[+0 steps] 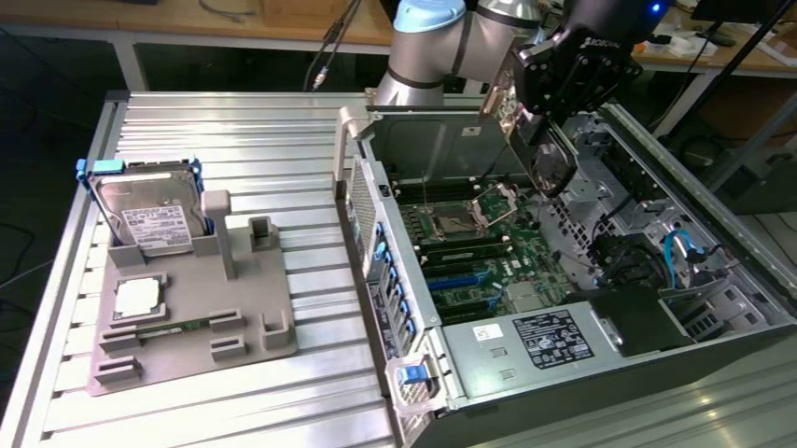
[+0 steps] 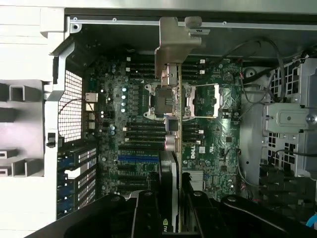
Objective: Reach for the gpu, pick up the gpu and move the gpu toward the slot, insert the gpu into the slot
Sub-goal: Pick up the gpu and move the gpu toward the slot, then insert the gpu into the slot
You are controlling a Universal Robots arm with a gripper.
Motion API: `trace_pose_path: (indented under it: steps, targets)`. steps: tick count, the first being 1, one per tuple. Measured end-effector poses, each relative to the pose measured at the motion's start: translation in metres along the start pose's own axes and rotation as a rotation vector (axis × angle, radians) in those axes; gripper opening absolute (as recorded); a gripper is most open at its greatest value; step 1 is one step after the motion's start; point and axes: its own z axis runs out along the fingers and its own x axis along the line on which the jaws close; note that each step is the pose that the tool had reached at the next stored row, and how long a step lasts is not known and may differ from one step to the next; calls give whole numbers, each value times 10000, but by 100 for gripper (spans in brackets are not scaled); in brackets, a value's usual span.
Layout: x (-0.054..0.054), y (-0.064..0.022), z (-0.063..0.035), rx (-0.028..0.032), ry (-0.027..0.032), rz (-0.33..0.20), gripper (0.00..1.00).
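Black fingers: pinching the gpu by its two flat faces, one finger on each side.
Gripper: hangs over the open case, above the board.
Gpu: held edge-down and clear of the board, with air under its lower edge; it sits over the CPU socket.
Bracket: silvery, at the card's far end, close to the case's inner wall but not touching it.
Gpu edge: in the wrist view it lies across the slot's line, not along it.
Slot: blue, bare, just beside the card's edge and well below it, among the black sockets.
Board: open from above, with free room between the perforated wall and the drive cage.
Case: lies on its side, lid off, rim bare all round.
Bench: ribbed aluminium, bare strip between case and grey holder.
Hard drive: upright in the holder, well apart from the case, toward the exterior view's left.
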Motion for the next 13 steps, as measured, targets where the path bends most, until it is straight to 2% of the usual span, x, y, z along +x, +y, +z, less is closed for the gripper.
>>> trace_pose_path:
  steps: [6,13]
  targets:
    - [-5,0,0,0,1,-23,27]
    - [-5,0,1,15,69,-1381,27]
